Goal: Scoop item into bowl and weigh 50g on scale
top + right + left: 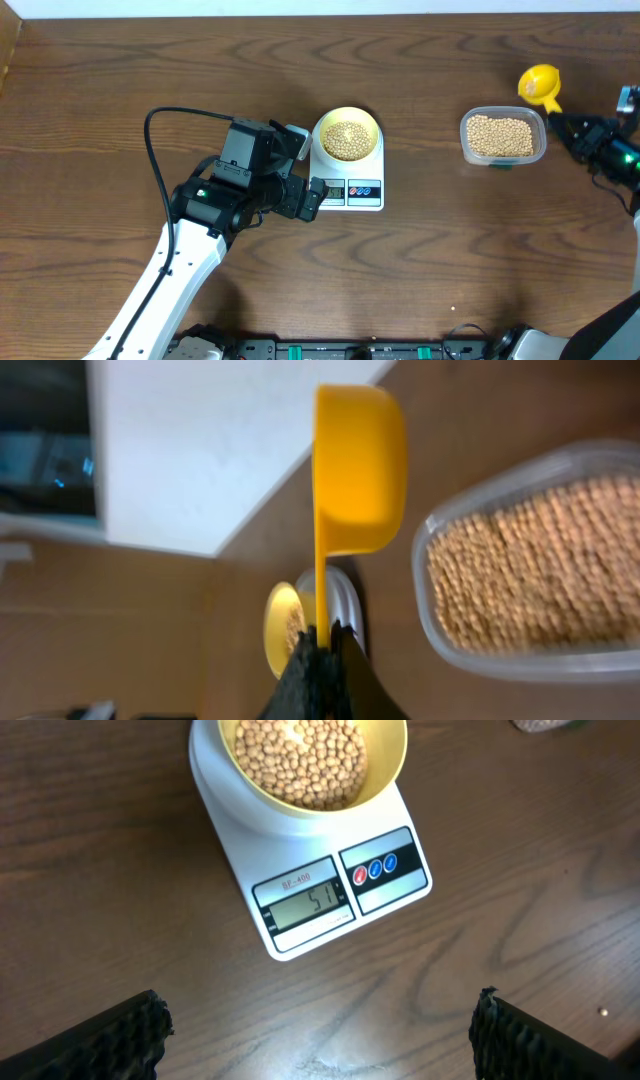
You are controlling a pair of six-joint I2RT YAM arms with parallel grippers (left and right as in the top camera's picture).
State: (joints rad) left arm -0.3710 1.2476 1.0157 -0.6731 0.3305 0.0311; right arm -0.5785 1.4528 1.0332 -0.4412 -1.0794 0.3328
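Observation:
The pale yellow-green bowl point(347, 135) holds tan beans point(346, 139) and stands on the white scale point(353, 190). In the left wrist view the bowl point(385, 765) sits on the scale point(330, 885), whose display reads 51. My left gripper point(320, 1040) is open and empty over bare table just left of the scale. My right gripper point(322, 650) is shut on the handle of a yellow scoop point(355, 470), held beside the clear tub of beans point(520, 570). From overhead the scoop point(540, 85) is behind the tub point(502, 137).
The table's far edge meets a white wall at the top. My left arm point(190, 250) crosses the front left of the table. A black cable point(155, 140) loops above it.

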